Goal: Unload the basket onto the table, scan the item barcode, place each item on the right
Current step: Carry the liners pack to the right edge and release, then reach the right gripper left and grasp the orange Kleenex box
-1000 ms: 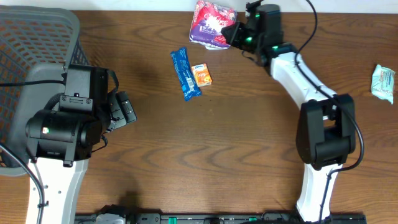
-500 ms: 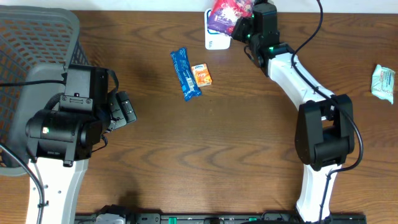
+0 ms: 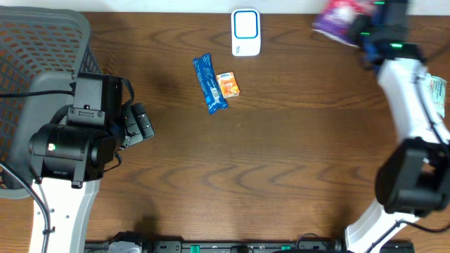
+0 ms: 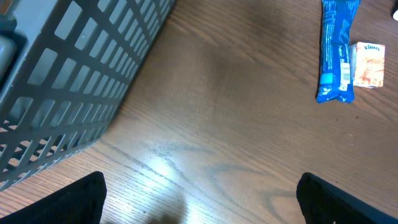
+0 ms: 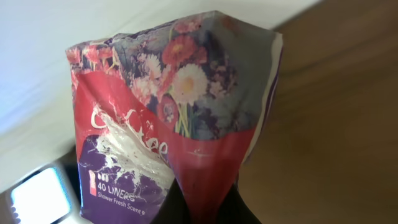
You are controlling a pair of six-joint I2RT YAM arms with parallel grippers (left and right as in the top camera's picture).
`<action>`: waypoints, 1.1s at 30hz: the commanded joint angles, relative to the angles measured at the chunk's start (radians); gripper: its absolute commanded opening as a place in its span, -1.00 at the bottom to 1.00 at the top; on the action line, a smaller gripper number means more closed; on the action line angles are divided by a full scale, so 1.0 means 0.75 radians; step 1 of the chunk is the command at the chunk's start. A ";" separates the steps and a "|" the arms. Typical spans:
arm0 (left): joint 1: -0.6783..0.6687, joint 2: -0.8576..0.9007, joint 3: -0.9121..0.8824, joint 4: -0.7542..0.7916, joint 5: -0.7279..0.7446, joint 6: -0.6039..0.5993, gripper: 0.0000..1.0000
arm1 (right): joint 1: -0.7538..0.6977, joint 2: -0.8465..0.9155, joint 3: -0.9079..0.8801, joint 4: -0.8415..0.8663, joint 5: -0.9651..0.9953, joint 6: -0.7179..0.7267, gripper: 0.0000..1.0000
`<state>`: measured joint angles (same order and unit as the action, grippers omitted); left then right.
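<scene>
Overhead view: right pincer point(image 3: 360, 28) is gripping the floral liner packet point(image 3: 339, 14), holding it over the desk's point(image 3: 281, 154) far edge near the right corner, well apart from the white scanner point(image 3: 246, 31); left pincer point(image 3: 140, 125) is standing wide open beside the basket point(image 3: 42, 42).

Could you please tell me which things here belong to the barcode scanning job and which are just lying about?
In the job:
- liner pack, pinched in the right tool
- white scanner

Lying about:
- blue wrapper
- orange tissue pack
- pale green packet
- grey basket
- left tool, open and idle
</scene>
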<state>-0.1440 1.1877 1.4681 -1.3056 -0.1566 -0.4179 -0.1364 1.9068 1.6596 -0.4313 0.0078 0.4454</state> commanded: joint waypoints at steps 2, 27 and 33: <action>0.007 0.003 0.012 -0.005 -0.015 0.008 0.96 | -0.132 0.021 0.007 -0.124 0.104 -0.098 -0.98; 0.007 0.003 0.012 -0.005 -0.015 0.008 0.96 | -0.291 0.083 -0.004 -0.271 -0.271 -0.202 0.50; 0.007 0.003 0.012 -0.005 -0.015 0.008 0.95 | -0.190 0.089 -0.019 -0.320 -1.028 -0.242 0.77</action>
<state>-0.1440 1.1877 1.4681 -1.3052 -0.1566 -0.4179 -0.3416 1.9953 1.6554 -0.6609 -0.3668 0.3004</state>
